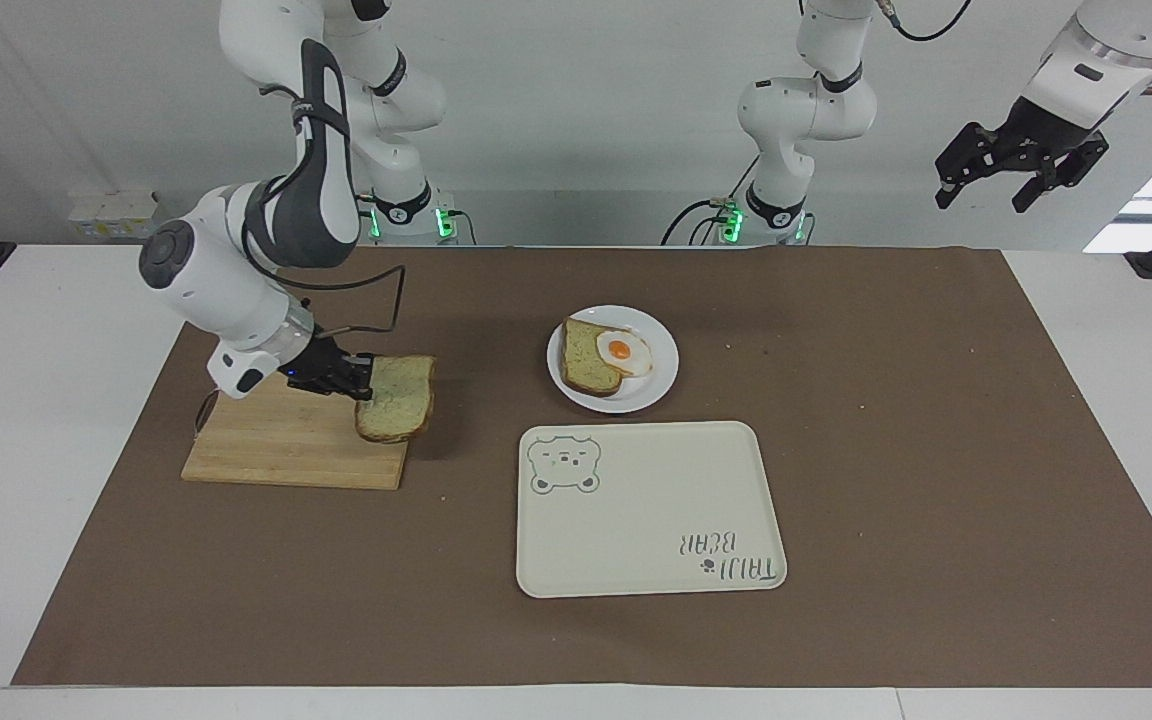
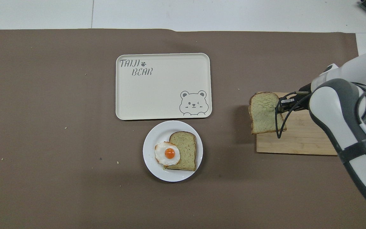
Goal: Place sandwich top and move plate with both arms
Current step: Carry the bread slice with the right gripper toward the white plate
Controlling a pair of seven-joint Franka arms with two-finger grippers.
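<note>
My right gripper [image 1: 361,378] is shut on the sandwich top [image 1: 396,398], a squarish pale slice with a dark crust, and holds it in the air over the edge of the wooden board [image 1: 281,445]; the slice also shows in the overhead view [image 2: 264,113], with the gripper [image 2: 280,105] at its side. The white plate [image 1: 658,385] sits near the middle of the table and carries the other bread slice [image 1: 584,360] and a fried egg [image 1: 623,351]; the plate also shows in the overhead view [image 2: 152,165]. My left gripper [image 1: 1021,165] waits high off the table's left-arm end, fingers spread.
A cream tray with a bear drawing [image 1: 648,508] lies beside the plate, farther from the robots; it also shows in the overhead view [image 2: 163,86]. A brown mat [image 1: 936,450] covers the table.
</note>
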